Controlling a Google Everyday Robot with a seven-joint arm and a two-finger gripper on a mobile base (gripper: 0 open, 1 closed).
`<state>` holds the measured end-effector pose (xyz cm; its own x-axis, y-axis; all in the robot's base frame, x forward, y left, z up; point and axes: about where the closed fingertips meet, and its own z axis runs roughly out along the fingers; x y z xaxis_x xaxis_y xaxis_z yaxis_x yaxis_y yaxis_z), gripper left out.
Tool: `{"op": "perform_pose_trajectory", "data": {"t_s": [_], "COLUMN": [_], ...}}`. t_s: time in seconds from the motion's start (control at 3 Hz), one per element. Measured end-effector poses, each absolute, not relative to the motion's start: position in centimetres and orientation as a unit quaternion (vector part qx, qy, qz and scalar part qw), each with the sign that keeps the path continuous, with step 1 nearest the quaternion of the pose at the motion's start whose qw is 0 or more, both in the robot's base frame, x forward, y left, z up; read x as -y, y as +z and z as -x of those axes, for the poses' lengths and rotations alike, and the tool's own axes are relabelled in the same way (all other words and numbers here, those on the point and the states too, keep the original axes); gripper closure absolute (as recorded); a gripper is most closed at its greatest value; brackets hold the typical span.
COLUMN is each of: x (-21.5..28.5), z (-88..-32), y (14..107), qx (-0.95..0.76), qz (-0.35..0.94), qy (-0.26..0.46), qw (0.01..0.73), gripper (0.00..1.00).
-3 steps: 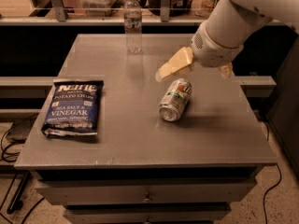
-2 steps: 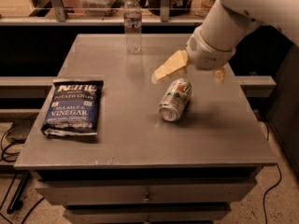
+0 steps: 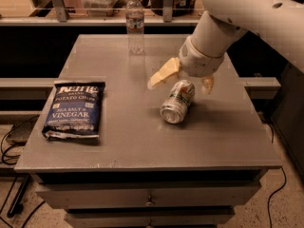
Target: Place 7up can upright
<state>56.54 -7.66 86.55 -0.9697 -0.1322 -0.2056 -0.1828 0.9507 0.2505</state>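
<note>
The 7up can (image 3: 177,102) lies on its side on the grey table (image 3: 142,141), right of centre, its shiny end facing the front. My gripper (image 3: 181,81) hangs just above the can's far end. Its two yellowish fingers are spread wide, one (image 3: 162,73) to the left and one (image 3: 207,84) to the right of the can. They are open and do not hold it.
A blue Kettle chip bag (image 3: 74,109) lies flat at the table's left. A clear water bottle (image 3: 135,23) stands upright at the back centre. The table's edges drop off on all sides; drawers sit below the front edge.
My gripper has moved left and down, closer over the lying can. The can, bag and bottle have not moved.
</note>
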Motion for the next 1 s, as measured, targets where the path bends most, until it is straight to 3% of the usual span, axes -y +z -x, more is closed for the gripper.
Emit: {"op": "perform_pose_trajectory", "data": {"t_s": [1.0], "x": [6.48], "z": [-57.02], "y": [86.64], "qx": [-0.985], "qz": [0.079], "qy": [0.114], "qw": [0.103], "gripper": [0.87]}}
